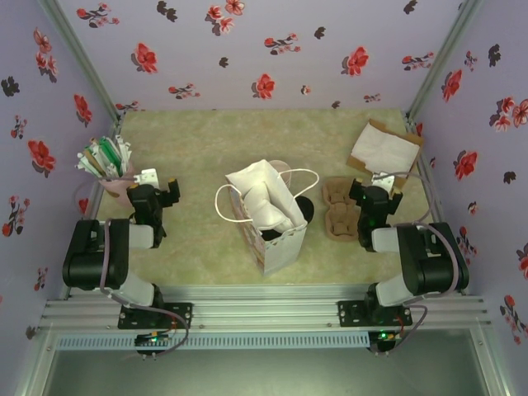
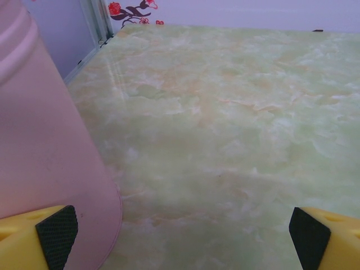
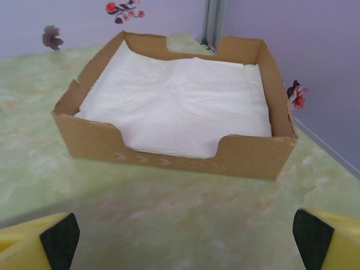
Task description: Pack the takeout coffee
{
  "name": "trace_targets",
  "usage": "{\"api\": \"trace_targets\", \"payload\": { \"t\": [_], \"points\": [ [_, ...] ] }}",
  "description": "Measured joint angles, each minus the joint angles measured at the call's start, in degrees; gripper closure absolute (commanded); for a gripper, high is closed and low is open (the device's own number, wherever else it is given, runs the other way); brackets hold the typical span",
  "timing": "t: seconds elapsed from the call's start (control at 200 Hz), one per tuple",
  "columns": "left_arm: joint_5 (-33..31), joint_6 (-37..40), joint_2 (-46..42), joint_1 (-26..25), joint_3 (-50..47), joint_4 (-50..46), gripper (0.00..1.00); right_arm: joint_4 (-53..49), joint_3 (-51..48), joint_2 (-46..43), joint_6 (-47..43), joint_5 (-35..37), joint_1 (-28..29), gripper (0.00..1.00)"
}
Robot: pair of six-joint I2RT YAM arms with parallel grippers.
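Left hand (image 2: 183,230): you are holding it spread wide, gripping nothing, with the pink cup (image 2: 45,169) just beside it.
Right hand (image 3: 183,233): you are holding it spread wide and empty above the worktop (image 3: 169,208), facing the napkin box (image 3: 169,154).
Takeout coffee (image 1: 303,209): its black lid is showing at the right side of the white bag (image 1: 276,247), near the cup carrier (image 1: 340,208); you cannot tell whether it is sitting inside the bag.

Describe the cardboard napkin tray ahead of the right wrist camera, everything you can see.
The cardboard tray is shallow, square, open-topped brown card with notched walls and faint chevrons printed on the front. It sits flat on the green marbled table near the far right corner, holding a stack of white napkins. Nothing else touches it.
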Motion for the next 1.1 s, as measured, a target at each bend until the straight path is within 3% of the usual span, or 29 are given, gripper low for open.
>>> {"api": "trace_targets", "payload": {
  "t": [0.085,0.485,1.1],
  "points": [
    [0.0,0.0,0.0,0.0,0.0,0.0,0.01,4.0,-1.3,3.3,-0.9,-0.2,0.3,0.01],
    [0.0,0.0,0.0,0.0,0.0,0.0,0.01,-2.1,3.1,3.2,0.1,-2.4,-2.3,0.01],
    [0.0,0.0,0.0,0.0,0.0,0.0,0.01,-3.1,3.2,3.2,0.6,-4.0,-2.7,0.01]
  ]
}}
